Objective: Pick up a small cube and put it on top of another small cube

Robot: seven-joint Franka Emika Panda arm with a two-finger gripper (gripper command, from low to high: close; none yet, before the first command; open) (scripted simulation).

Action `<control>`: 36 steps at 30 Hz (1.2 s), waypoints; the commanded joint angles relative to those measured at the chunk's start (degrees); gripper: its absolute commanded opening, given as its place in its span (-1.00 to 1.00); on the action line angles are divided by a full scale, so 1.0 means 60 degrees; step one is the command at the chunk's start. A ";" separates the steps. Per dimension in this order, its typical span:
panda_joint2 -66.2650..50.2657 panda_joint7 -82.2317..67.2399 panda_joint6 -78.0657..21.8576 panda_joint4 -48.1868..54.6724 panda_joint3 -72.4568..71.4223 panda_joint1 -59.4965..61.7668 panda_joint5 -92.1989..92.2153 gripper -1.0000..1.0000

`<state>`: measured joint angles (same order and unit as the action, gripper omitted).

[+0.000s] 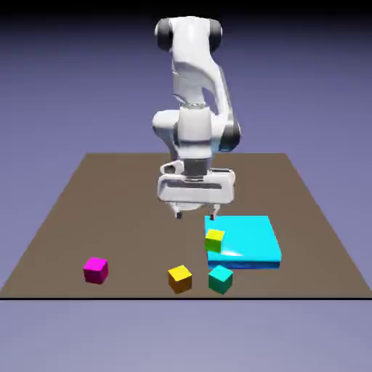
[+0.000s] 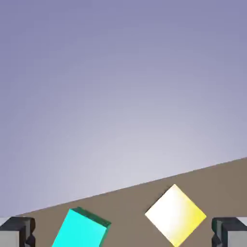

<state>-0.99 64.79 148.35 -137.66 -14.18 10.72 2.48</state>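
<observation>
With the teal cube (image 1: 220, 280) sitting at the cyan block's (image 1: 251, 240) camera-side edge, perhaps just apart, you're facing the pick-up, your gripper (image 1: 195, 216) hovering spread and empty beyond the block's exterior-view left, needing alignment over the cube before lowering.

bright glare whitening one cube's top in the hand view, exterior view dimmer — black band along top
</observation>
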 commanded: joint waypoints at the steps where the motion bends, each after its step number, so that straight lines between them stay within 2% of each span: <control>1: -0.0347 0.0230 -0.0264 0.0240 -0.0146 0.0122 0.0026 0.00; 14: -0.4846 0.3216 -0.3695 0.3361 -0.2042 0.1651 0.0358 0.00; 16: -0.4929 0.3271 -0.3759 0.3419 -0.2077 0.1679 0.0364 0.00; 20: -0.6039 0.3377 -0.2333 0.3104 -0.1780 0.1256 0.0084 0.00; 21: -0.6039 0.3377 -0.2333 0.3104 -0.1780 0.1256 0.0083 -1.00; 26: -0.4761 0.3351 -0.3732 0.3310 -0.1919 0.1718 0.0599 -1.00; 33: -0.2688 0.4330 -0.3408 0.1966 0.0038 0.2200 0.3502 -1.00; 36: -0.2989 0.4271 -0.2989 0.1874 0.0022 0.2132 0.3612 -1.00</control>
<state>-18.93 90.33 130.46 -126.41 -14.06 23.52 24.29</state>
